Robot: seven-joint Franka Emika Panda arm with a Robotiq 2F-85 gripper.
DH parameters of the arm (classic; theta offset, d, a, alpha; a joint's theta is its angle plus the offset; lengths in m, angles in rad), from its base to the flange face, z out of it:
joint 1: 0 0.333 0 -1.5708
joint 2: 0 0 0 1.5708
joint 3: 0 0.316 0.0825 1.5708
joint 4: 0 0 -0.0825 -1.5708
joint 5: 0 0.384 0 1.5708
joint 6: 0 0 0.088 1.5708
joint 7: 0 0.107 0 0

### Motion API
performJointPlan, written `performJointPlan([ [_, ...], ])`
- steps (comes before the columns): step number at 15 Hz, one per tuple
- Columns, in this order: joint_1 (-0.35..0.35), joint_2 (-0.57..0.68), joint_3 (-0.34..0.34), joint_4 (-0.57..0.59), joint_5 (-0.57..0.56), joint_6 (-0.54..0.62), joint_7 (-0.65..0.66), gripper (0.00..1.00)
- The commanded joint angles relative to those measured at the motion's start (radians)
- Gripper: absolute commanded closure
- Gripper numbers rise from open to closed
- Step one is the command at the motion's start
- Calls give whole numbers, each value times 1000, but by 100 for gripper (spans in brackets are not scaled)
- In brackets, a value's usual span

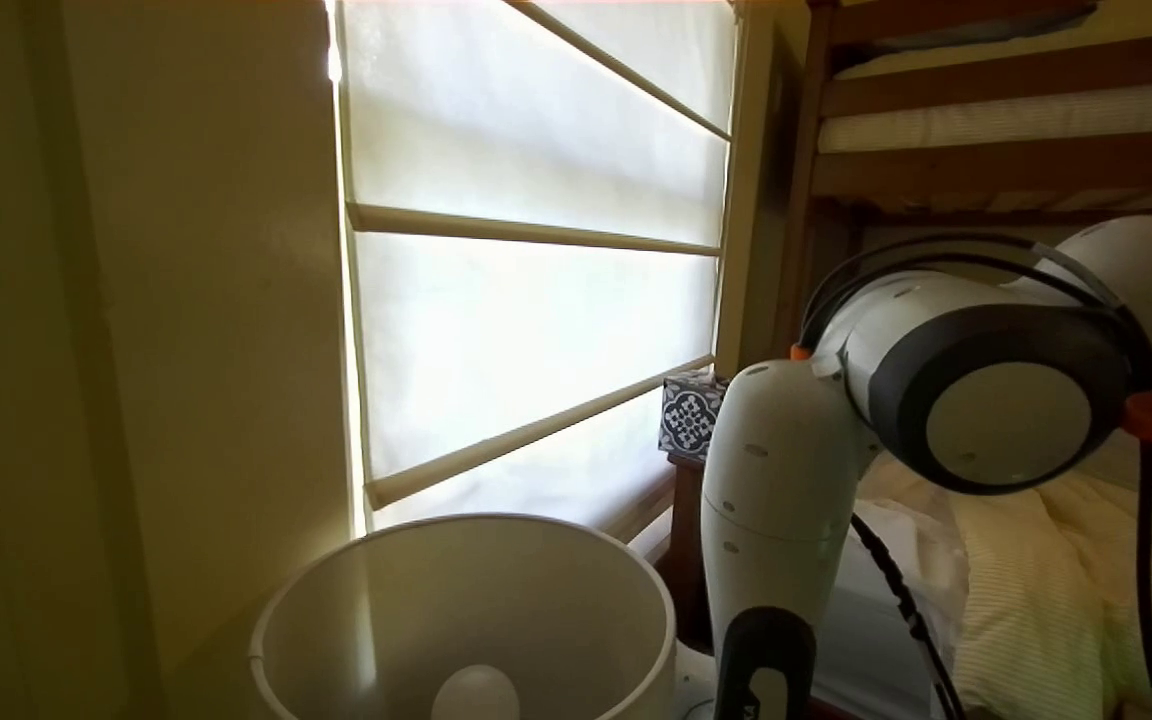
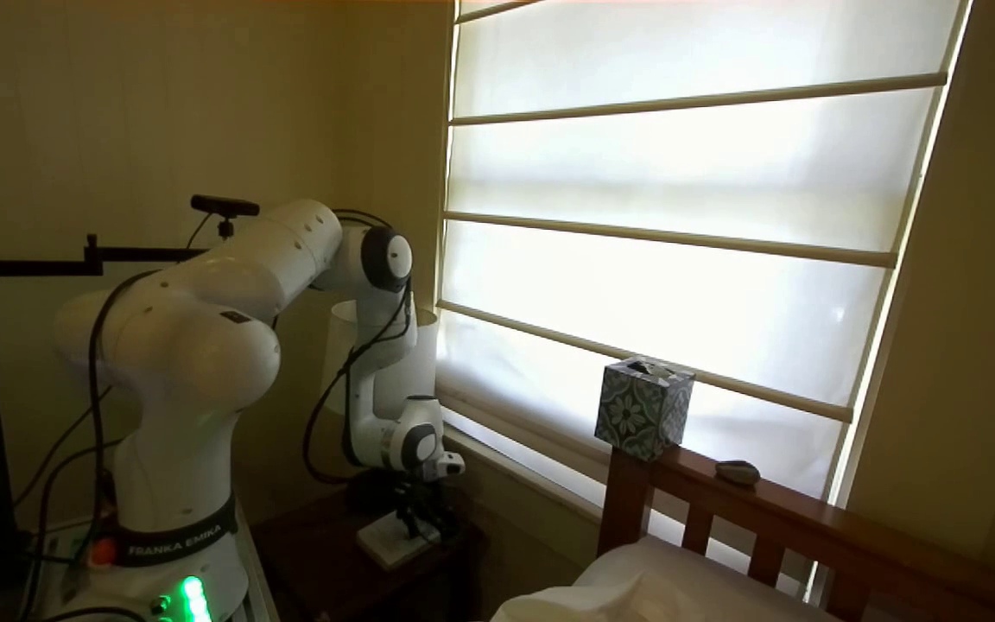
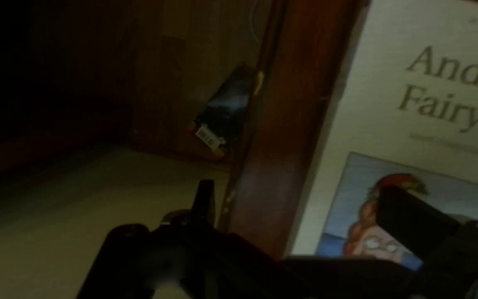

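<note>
In the wrist view a cream book (image 3: pixel 376 133) titled "Ande… Fairy T…" lies flat on a dark reddish wooden table (image 3: pixel 282 166). My gripper (image 3: pixel 295 189) stands open, its fingers far apart. The right finger (image 3: pixel 413 218) overlaps the book's cover picture; the left finger (image 3: pixel 204 201) appears out past the table's edge. Between them show the book's side and a strip of wood. I see nothing held, and cannot tell whether a finger touches the book. In an exterior view the dark gripper (image 2: pixel 424 514) points down at the book (image 2: pixel 389 540) on the small table (image 2: pixel 316 553).
A lampshade (image 1: pixel 466 590) with a bulb stands beside the arm. The window blind (image 2: pixel 662 173) is close by. A patterned tissue box (image 2: pixel 643 408) and a small dark object (image 2: pixel 737 472) sit on the bed's rail (image 2: pixel 808 518). Below the table's edge lies a dark packet (image 3: pixel 224 110).
</note>
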Motion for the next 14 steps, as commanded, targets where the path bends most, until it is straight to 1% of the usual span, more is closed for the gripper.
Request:
performJointPlan([
  [1, -101, 9, 17, -6, 39, 53, 31, 0],
  [5, -337, -9, 158, -11, 26, 62, -43, 0],
  [7, -436, -33, 233, -50, 21, 103, -82, 0],
  [9, -542, -57, 329, -89, 5, 137, -135, 0],
  [11, -627, -62, 416, -117, -20, 145, -190, 0],
  [14, -711, -56, 499, -141, -32, 133, -241, 0],
])
